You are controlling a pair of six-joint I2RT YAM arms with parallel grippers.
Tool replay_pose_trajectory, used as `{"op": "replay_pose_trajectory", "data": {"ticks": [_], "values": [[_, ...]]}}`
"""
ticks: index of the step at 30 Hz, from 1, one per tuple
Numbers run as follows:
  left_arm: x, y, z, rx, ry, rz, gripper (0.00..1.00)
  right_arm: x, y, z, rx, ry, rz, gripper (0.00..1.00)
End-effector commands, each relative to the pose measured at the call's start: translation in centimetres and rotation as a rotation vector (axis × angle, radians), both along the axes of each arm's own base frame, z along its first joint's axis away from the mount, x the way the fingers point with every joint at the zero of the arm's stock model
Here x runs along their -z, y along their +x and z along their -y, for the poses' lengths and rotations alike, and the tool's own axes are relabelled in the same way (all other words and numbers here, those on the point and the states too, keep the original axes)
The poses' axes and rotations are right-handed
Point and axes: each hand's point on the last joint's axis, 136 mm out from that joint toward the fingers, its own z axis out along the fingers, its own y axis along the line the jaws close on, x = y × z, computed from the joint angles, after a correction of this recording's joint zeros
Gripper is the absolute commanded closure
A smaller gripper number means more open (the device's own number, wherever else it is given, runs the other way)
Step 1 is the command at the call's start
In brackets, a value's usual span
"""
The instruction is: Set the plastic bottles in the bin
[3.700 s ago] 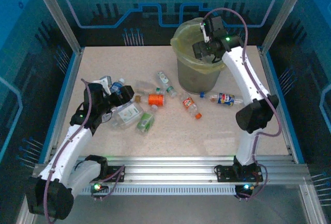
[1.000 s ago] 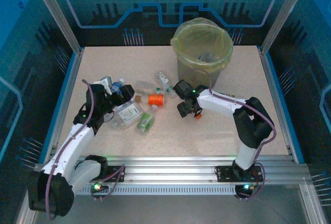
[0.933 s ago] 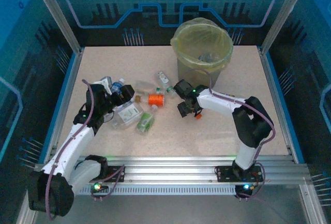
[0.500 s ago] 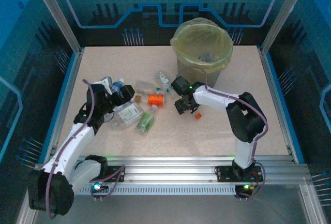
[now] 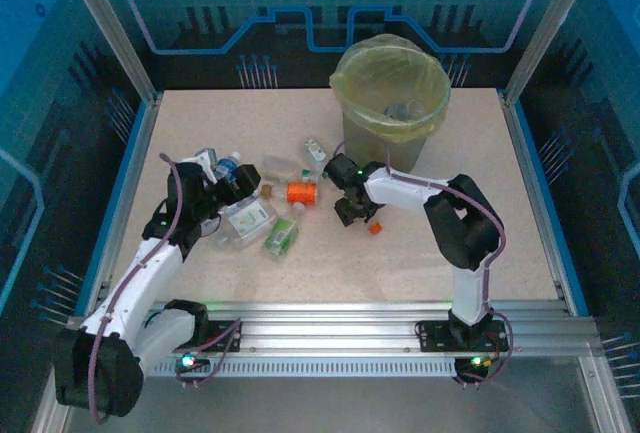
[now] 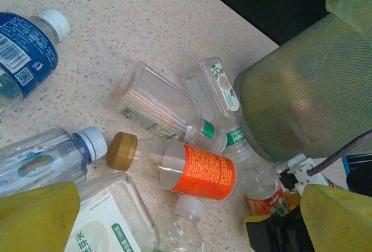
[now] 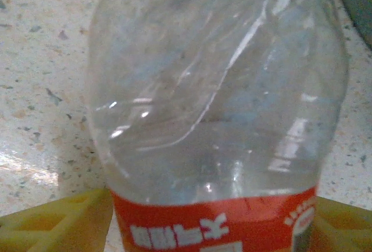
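The red-label bottle (image 7: 215, 118) lies on the table (image 5: 420, 253) just in front of the bin (image 5: 385, 148). From above, the right gripper (image 5: 352, 211) hides all but its orange cap (image 5: 374, 228). In the wrist view its clear, dented body is cut off below the label, with a yellow finger (image 7: 52, 220) at each side; whether they pinch it I cannot tell. Most of the other bottles lie heaped to the left, an orange-label bottle (image 6: 200, 170) among them. The left gripper (image 5: 225, 193) is over them, jaws wide apart, holding nothing.
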Motion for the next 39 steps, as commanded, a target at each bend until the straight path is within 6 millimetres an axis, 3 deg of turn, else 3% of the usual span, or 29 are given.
{"op": "replay_pose_trajectory", "data": {"ticks": [1, 7, 14, 22, 28, 33, 39], "values": [[-0.5, -0.4, 0.0, 0.005, -0.02, 0.004, 0.01, 0.3, -0.3, -1.1, -0.029, 0.002, -0.02, 0.29], [-0.2, -0.6, -0.1, 0.002, -0.016, 0.001, 0.01, 0.9, -0.6, -1.6, -0.035, -0.004, -0.036, 0.4], [-0.4, -0.5, 0.1, 0.007, -0.021, 0.005, 0.01, -0.1, -1.1, -1.7, -0.036, -0.001, -0.019, 0.52], [-0.3, -0.5, 0.0, 0.004, -0.019, 0.005, 0.01, -3.1, -2.0, -1.9, -0.03, 0.032, 0.029, 0.66], [-0.3, -0.3, 0.0, 0.004, -0.022, 0.005, 0.01, -8.2, -2.9, -2.1, -0.034, 0.058, 0.111, 0.72], [-0.3, -0.3, 0.1, 0.006, -0.02, 0.004, 0.01, -14.6, -3.6, -3.1, -0.088, 0.157, 0.203, 0.74], [-0.2, -0.1, 0.2, 0.009, -0.025, -0.001, 0.01, -23.0, -2.9, -3.5, -0.137, 0.278, 0.358, 0.75]]}}
